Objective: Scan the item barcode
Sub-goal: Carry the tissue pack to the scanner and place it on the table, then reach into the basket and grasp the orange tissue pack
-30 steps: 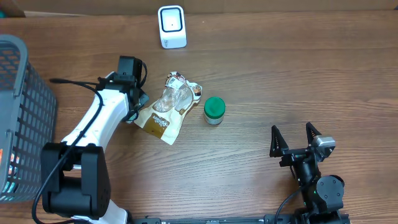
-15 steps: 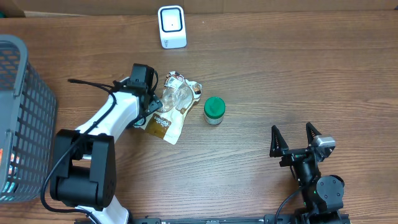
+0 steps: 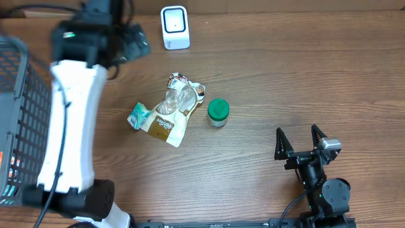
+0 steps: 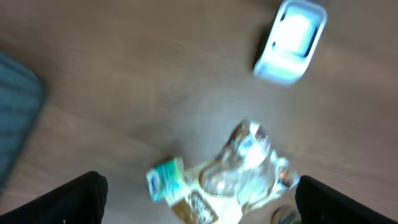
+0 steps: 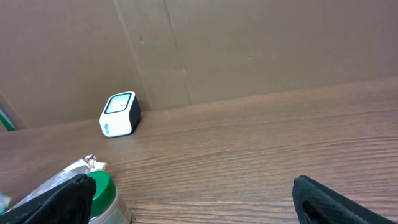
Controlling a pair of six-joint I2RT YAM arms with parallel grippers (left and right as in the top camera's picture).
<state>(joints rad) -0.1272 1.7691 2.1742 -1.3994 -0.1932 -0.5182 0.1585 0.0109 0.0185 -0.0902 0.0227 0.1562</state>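
Standing nearest, the right gripper [image 3: 296, 132] gapes wide with nothing in it. Beyond it, the crinkled snack pouch [image 3: 171, 111] lies flat on the wooden table [image 3: 304, 76], a green-lidded jar [image 3: 218, 112] just beside it. Farther off, the left gripper [image 4: 202, 199] hangs high near the white barcode scanner [image 3: 175, 26], fingers spread wide, empty.

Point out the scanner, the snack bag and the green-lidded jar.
scanner [image 3: 175, 26], overhead view, on its white top face.
snack bag [image 3: 169, 115], overhead view, on its clear middle.
green-lidded jar [image 3: 218, 109], overhead view, on the lid.
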